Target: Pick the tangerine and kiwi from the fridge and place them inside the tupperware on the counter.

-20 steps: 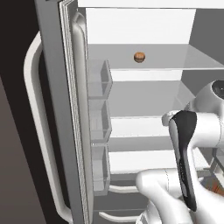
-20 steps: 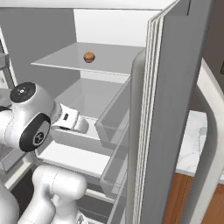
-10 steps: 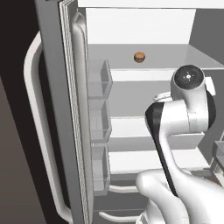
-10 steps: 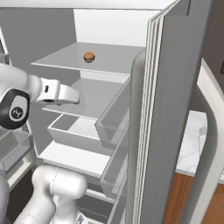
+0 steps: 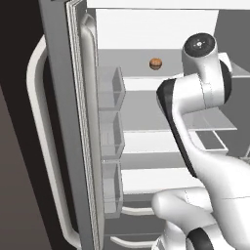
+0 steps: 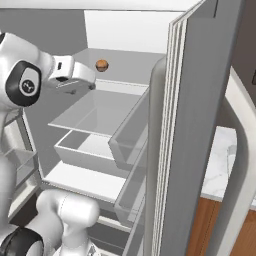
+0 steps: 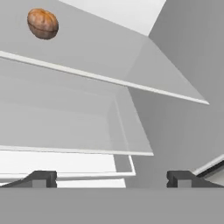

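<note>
Arm (image 5: 205,161): showing glossy white rounded shells, dark grey bands at joints, round dark cap with small pale dots. Gripper (image 7: 111,179): showing two small dark squared finger tips (image 7: 41,178), white hand housing.

We find no legible text, label, brand, number or sign in any of the three views.
</note>
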